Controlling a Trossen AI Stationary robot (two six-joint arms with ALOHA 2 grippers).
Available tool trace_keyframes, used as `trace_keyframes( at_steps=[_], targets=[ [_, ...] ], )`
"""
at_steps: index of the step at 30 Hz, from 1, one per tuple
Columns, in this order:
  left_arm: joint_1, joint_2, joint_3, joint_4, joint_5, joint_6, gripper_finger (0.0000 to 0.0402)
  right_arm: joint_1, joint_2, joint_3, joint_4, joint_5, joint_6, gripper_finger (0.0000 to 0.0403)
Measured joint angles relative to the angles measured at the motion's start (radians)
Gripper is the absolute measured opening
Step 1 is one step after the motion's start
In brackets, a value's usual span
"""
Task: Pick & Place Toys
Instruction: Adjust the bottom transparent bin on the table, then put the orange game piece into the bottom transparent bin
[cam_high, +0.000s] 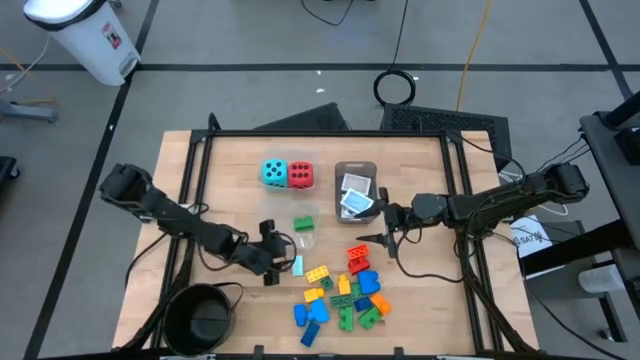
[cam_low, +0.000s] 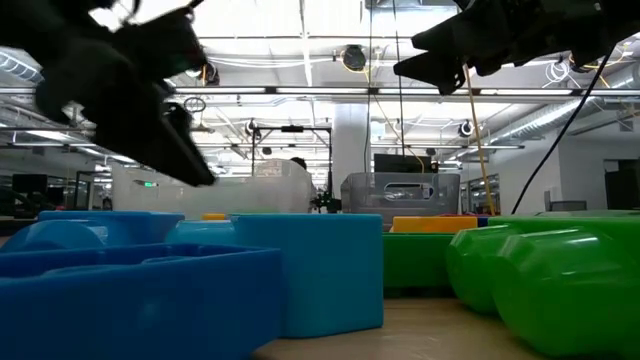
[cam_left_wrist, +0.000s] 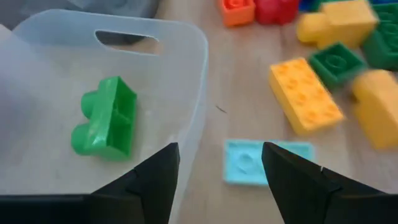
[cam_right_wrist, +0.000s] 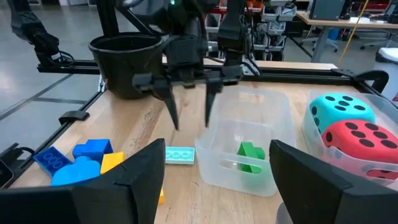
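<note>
Our left jaws (cam_left_wrist: 217, 180) hang released over the pale blue brick (cam_left_wrist: 264, 162), long axis 3-to-9; right jaws (cam_right_wrist: 211, 180) released, farther.

Two dark arms, same build, left and right.

Both arms matte black all over, chunky cylindrical joints joined by slimmer links, thick rounded housing at the shoulder end. Black cables loop off each arm, bundled loosely along the links. Left gripper (cam_high: 275, 255): two narrow black fingers tapering to blunt points, hung from a flat crossbar with small angular brackets either side. Right gripper (cam_high: 372, 238): same pattern, thin dark prongs on a boxy wrist block. Up close the fingers (cam_left_wrist: 155, 180) are wedge-shaped, smooth plastic, faceted edges, slight sheen. No visible markings, labels or coloured trim on either arm.
</note>
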Motion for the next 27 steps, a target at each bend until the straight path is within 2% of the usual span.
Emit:
trace_keyframes(
  at_steps=[6,10,22,27],
  targets=[
    [0.095,0.060,0.000,0.154,0.007,0.113,0.0236,0.000,0.000,0.000,-0.002,0.000,-0.001,0.0253],
    [0.138,0.057,0.004,0.175,0.035,0.148,0.0237,0.000,0.000,0.000,-0.003,0.000,-0.001,0.0253],
    [0.118,-0.104,0.050,0.182,0.045,0.167,0.0237,0.010,0.000,0.000,-0.037,0.001,0.007,0.0254],
    [0.110,-0.155,0.050,0.180,0.044,0.167,0.0237,0.104,0.013,0.000,-0.110,-0.004,0.067,0.0254]
  ],
)
